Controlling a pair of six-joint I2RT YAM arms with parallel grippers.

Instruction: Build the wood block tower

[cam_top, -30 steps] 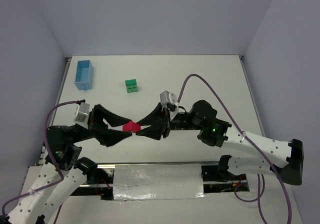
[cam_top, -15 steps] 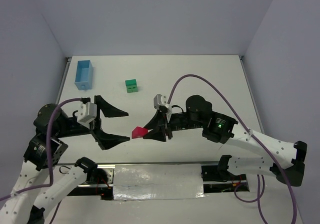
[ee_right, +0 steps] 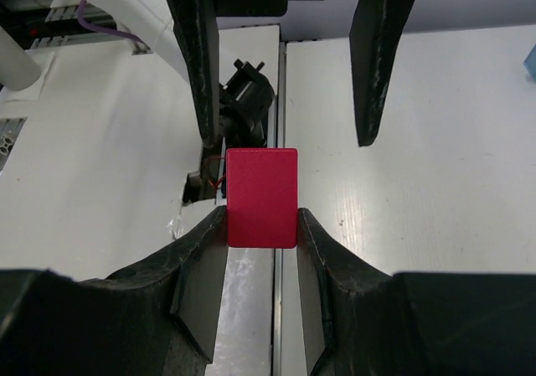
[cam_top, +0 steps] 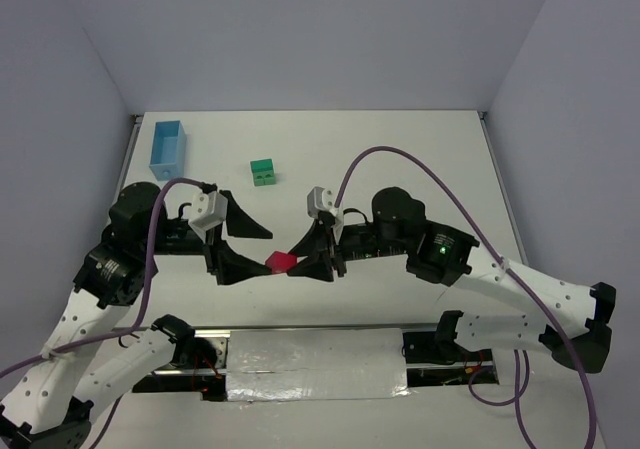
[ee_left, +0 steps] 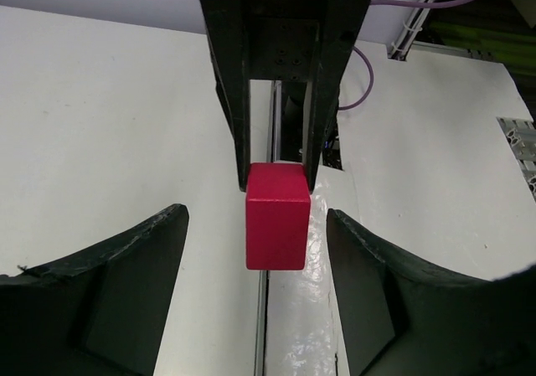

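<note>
My right gripper [cam_top: 296, 261] is shut on a red wooden block [cam_top: 280, 262] and holds it above the table's near edge. In the right wrist view the red block [ee_right: 262, 198] sticks out from between my pads [ee_right: 209, 250]. My left gripper [cam_top: 265, 251] faces it from the left, open. In the left wrist view the red block [ee_left: 277, 217] hangs between my left gripper's [ee_left: 255, 221] spread fingers with a gap on each side. A green wooden block [cam_top: 263, 172] with dark marks sits on the table further back.
A light blue open box [cam_top: 167, 149] lies at the table's back left. A silver taped strip [cam_top: 315, 364] runs along the near edge between the arm bases. A purple cable [cam_top: 400, 164] arcs over the right arm.
My left gripper let go of the red block, opened wide and drew back left, then came forward again to either side of it. The right gripper kept the block, shifting it slightly right.
</note>
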